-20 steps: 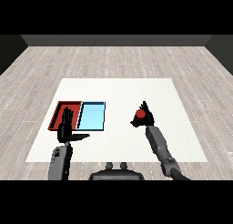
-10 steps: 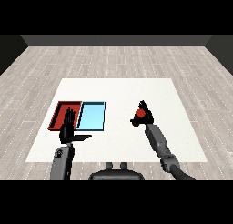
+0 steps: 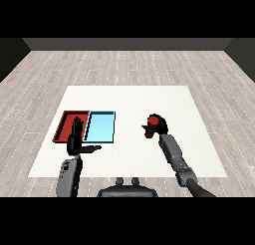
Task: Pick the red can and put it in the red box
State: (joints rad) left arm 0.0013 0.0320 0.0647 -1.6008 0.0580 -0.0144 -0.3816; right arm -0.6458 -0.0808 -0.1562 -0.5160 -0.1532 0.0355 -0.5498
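Right robot hand slightly nearer now, seemingly curled round red can; left robot hand open

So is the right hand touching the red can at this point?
Touching. The head view shows the right hand curled round the red can, with black fingers overlapping its body and no gap visible between them.

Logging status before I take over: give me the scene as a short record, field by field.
red can: held in the right hand, right of both trays
right hand: curled round the can, over the table
left hand: fingers straight, thumb out, holding nothing, at the near edge of the red tray
red tray: leftmost, no can in it
light blue tray: beside the red tray, on its right
table: white
task step: can grasped, not yet in the red tray
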